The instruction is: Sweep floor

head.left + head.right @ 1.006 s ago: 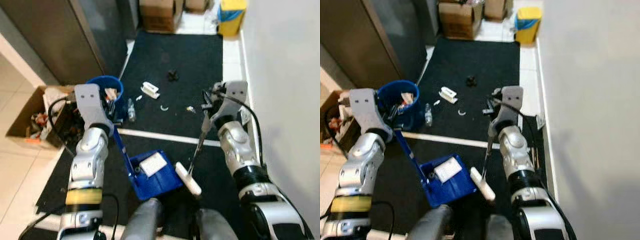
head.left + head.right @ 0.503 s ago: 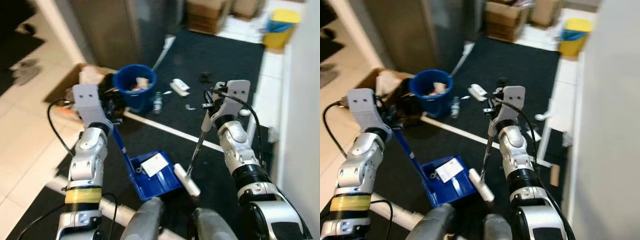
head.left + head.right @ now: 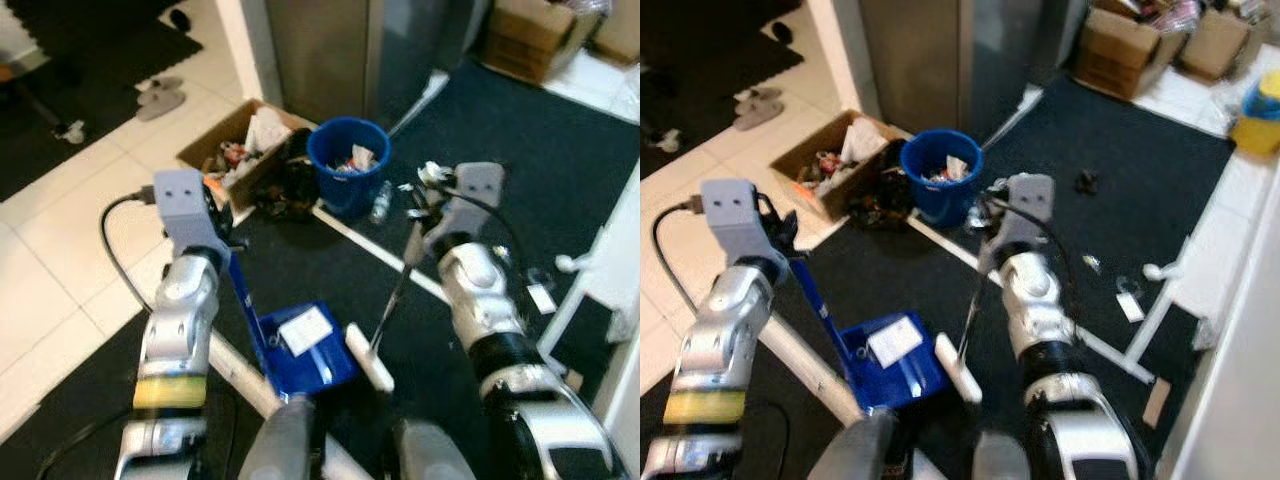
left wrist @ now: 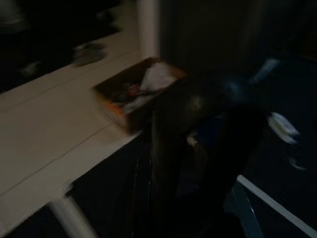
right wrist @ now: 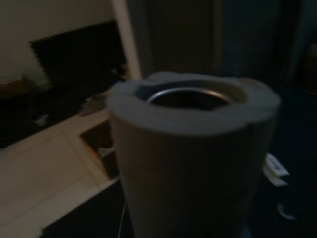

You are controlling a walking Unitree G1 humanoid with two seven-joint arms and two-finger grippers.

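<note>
dark carpet point(image 3: 560, 170) takes up most of the right and centre of the frame, pale tiled floor point(image 3: 60, 220) fills the left. cardboard box point(image 3: 240, 150) of clutter sits upper left of centre, blue bucket point(image 3: 348, 165) stuffed with rubbish just right of it at upper centre, a white bar point(image 3: 370, 240) running along the carpet below them. lower centre, the blue dustpan point(image 3: 300, 345) rests on the carpet with a white scrap point(image 3: 305, 328) inside, its blue handle rising up-left to the left gripper point(image 3: 222, 245), whose fingers look clenched around it. right beside the pan, the white brush head point(image 3: 368, 357) touches the carpet, its thin shaft point(image 3: 395, 290) slanting up to the right gripper point(image 3: 422, 205); those fingers grasp the top of the shaft, its hollow end point(image 5: 190, 99) looming in the right wrist view. small white bits point(image 3: 1130, 305) lie at right on the carpet.
</note>
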